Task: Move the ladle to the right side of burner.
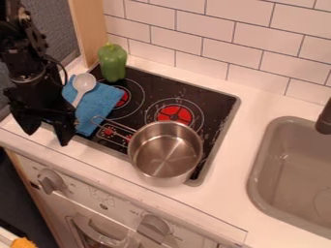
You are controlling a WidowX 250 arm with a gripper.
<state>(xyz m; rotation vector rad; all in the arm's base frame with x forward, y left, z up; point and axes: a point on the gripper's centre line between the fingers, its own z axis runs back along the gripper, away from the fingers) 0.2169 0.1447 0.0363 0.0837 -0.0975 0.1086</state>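
Black gripper [46, 139] at nine o'clock, fingers wide apart, empty. Ladle [84, 83] lies on the blue cloth [97, 107] at ten o'clock; best pinched squarely across its handle, then lifted above the pot [165, 151].

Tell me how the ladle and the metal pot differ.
The ladle is pale and matt, while the pot is shiny silver metal. The ladle has a small, shallow bowl; the pot is far wider and deeper. The ladle lies on the blue cloth, whereas the pot stands upright at the stovetop's front. Both have a handle.
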